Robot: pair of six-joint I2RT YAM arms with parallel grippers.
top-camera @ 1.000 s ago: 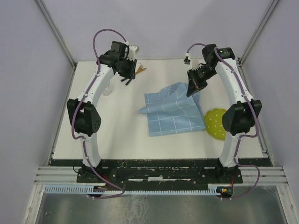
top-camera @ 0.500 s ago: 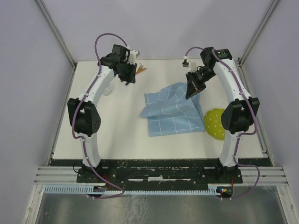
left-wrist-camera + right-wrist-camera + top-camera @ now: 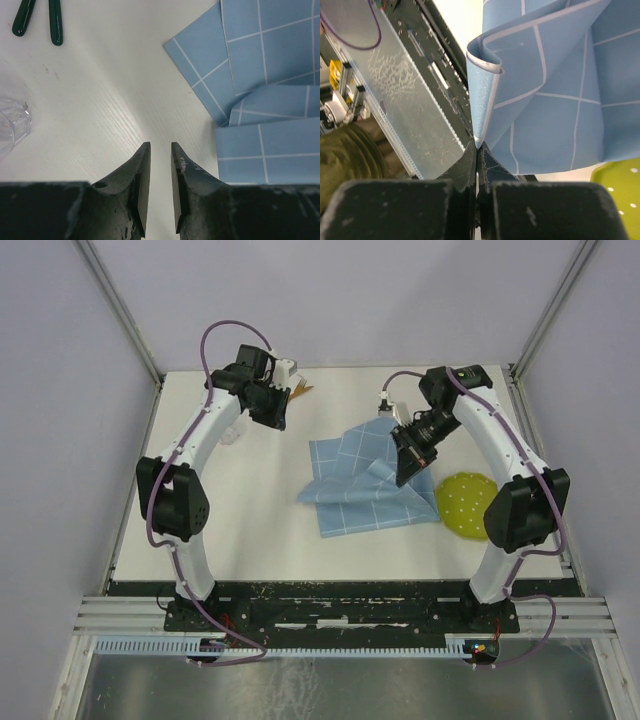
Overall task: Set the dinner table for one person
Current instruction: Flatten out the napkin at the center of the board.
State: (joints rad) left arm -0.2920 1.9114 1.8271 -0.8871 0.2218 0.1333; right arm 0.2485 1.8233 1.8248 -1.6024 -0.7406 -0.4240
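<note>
The dinner table (image 3: 250,525) is a large off-white top. A light-blue gridded cloth (image 3: 360,485) lies crumpled at its middle. My right gripper (image 3: 405,472) is shut on a corner of the cloth and holds it lifted and folded over; the right wrist view shows the jaws (image 3: 478,146) pinching the cloth (image 3: 555,100). A yellow-green dotted plate (image 3: 468,502) lies right of the cloth, and its edge shows in the right wrist view (image 3: 620,195). My left gripper (image 3: 272,418) hovers at the back left, slightly open and empty (image 3: 160,147), left of the cloth (image 3: 270,75).
Green-handled cutlery (image 3: 37,22) lies at the back of the table, also seen from above (image 3: 300,390). A clear glass (image 3: 11,125) stands near the left arm (image 3: 232,435). Metal frame posts and grey walls enclose the table.
My right gripper has moved toward the table's front edge with the cloth corner, folding the cloth over itself. My left gripper has moved slightly down and toward the front edge.
</note>
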